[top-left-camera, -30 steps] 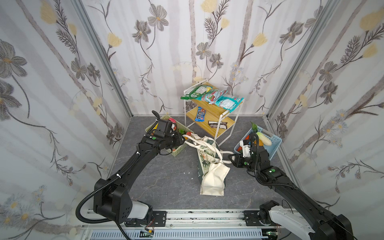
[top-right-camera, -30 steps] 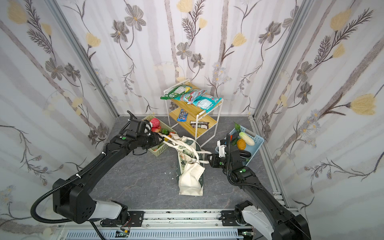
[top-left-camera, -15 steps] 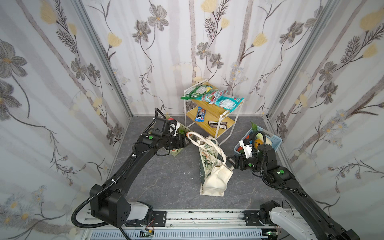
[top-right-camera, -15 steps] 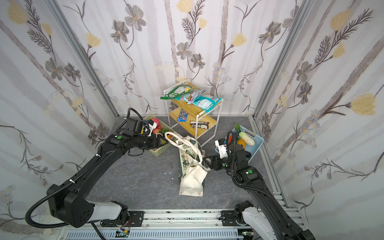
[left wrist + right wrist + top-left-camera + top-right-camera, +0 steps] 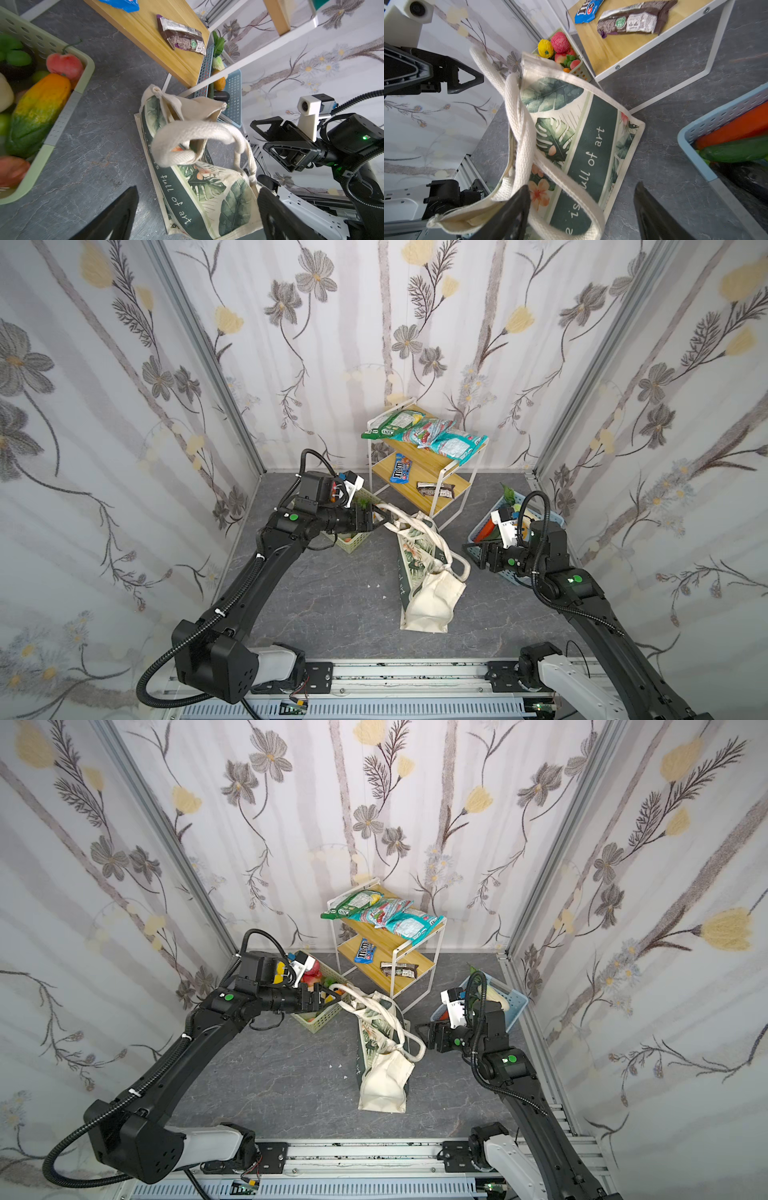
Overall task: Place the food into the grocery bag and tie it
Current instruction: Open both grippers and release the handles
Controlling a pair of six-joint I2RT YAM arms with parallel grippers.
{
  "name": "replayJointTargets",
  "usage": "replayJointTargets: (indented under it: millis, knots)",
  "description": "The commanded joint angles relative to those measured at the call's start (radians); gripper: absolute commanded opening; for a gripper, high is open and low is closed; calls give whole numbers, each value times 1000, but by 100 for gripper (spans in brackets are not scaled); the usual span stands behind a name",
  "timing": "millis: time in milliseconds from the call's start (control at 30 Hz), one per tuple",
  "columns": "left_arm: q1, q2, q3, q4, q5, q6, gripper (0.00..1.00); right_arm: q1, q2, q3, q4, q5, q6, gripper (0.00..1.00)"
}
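Left wrist view set the scene from my left flank: the pale green basket [image 5: 88, 70], heaped with toy food [image 5: 39, 104], sat just beside the grocery bag [image 5: 207, 193]. The bag lay slumped on the grey floor mid-cell, in front of the wire shelf rack [image 5: 428, 475]. A blue basket [image 5: 708, 122] holding more toy vegetables stood to its right. No view showed whether any food was inside the bag.

The trouble I judged most likely lay in the white rope handles [image 5: 519, 116]. They were crossed over one another in what looked a loose wrap, and with nothing pinching them the stiff rope could spring back and undo the tie. The bag's sideways slump could also let anything inside roll toward the mouth. A careless sweep on my left could clip the green basket's rim.

My left gripper [image 5: 376, 519] hovered at the bag's far end with its jaws spread wide, clamped on nothing. One handle loop arched just in front of them, and I could not tell whether it brushed a finger. My right gripper [image 5: 473, 558], near the blue basket, likewise stood with jaws well apart and empty. One finger [image 5: 512, 214] overlapped the lower strap in the right wrist view, contact uncertain.
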Motion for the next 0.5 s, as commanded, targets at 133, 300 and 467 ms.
replayJointTargets:
  millis: [133,300,467]
  knots:
    - [111,-44,4,43,-289,2,100,-75,23,42,68,206,-16,100]
    - [164,-31,-33,75,-559,75,100,-135,41,4,216,310,5,100]
    - [212,-36,-183,270,-734,175,100,-156,87,-67,347,398,17,100]
